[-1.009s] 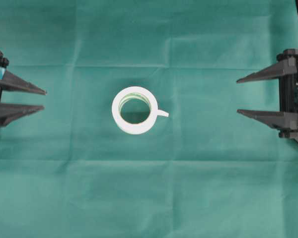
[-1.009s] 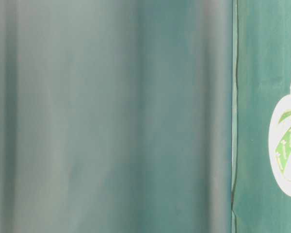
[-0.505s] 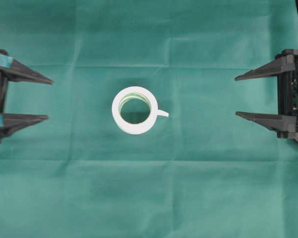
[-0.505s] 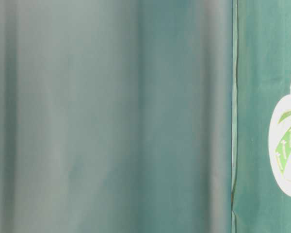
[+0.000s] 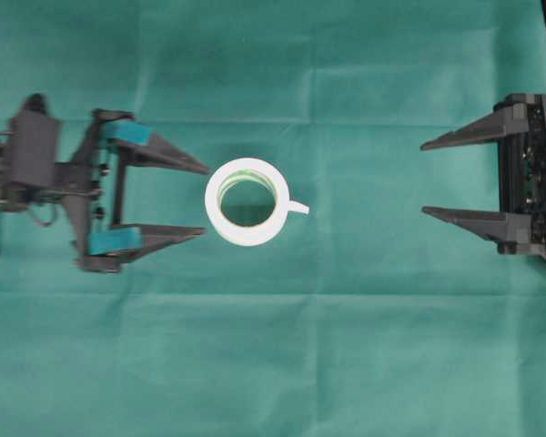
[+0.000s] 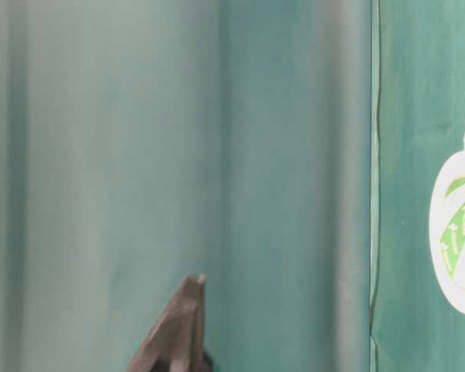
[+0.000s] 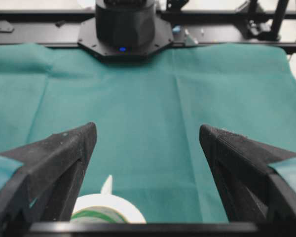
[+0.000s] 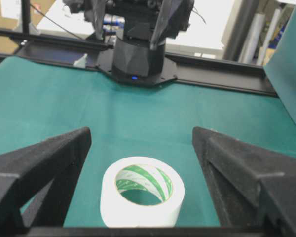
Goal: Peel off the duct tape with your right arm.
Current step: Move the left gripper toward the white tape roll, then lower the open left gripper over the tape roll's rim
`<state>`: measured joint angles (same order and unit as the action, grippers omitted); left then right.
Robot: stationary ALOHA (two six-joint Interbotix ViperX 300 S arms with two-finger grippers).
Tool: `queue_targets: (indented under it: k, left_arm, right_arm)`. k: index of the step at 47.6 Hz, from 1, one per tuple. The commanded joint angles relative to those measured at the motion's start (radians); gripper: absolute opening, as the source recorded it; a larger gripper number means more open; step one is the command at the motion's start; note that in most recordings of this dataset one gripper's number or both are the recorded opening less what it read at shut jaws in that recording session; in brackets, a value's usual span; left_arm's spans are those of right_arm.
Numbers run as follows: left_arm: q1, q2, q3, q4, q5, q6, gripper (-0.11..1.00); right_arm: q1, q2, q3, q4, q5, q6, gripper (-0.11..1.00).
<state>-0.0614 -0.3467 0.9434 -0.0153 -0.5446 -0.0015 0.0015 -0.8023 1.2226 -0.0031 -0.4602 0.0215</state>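
While the duct tape [image 5: 247, 202] lies flat mid-cloth overhead, left gripper [image 5: 203, 200] gapes just beside it; right gripper [image 5: 422, 177] wide too, well apart. Left wrist: roll sits low between the jaws. Right wrist: roll centred ahead, so aim for the strip end.

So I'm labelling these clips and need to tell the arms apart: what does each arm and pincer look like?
The left pincer has two long black pointed fingers with teal-blue strips near their bases, on a black wrist block with thin cables. The right pincer has plain black pointed fingers with no coloured strips, mounted on a black frame.
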Motion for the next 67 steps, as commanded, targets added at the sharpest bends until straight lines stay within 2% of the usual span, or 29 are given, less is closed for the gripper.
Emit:
queue_targets:
  k: [1,7,12,19,32,42,49,67]
  left_arm:
    - [0.0,0.043,-0.066,0.0,-0.011,0.0,0.99]
    - [0.0,0.089,-0.11,-0.002,-0.006,0.0,0.99]
    - [0.0,0.107,-0.137,-0.002,0.043,-0.002,0.98]
    - [-0.006,0.109,-0.183,-0.002,0.219,-0.012,0.98]
    - [-0.021,0.137,-0.301,-0.002,0.643,-0.02,0.98]
    - [-0.025,0.184,-0.391,-0.002,0.865,-0.015,0.98]
    - [-0.025,0.222,-0.437,-0.002,0.922,-0.008,0.98]
    - [-0.002,0.351,-0.451,0.0,0.899,-0.006,0.98]
  right_arm:
    - [0.0,0.005,-0.011,-0.002,-0.015,-0.002,0.77]
    - [0.0,0.006,-0.011,-0.002,-0.015,-0.002,0.77]
    - [0.0,0.006,-0.011,-0.002,-0.015,-0.002,0.77]
    - [-0.002,0.006,-0.014,-0.002,-0.014,0.0,0.77]
    - [0.0,0.012,-0.015,-0.002,-0.014,0.0,0.77]
    - [-0.002,0.023,-0.018,-0.002,-0.014,0.0,0.77]
    - [0.0,0.031,-0.021,-0.002,-0.015,0.0,0.77]
    - [0.0,0.038,-0.021,-0.002,-0.015,-0.002,0.77]
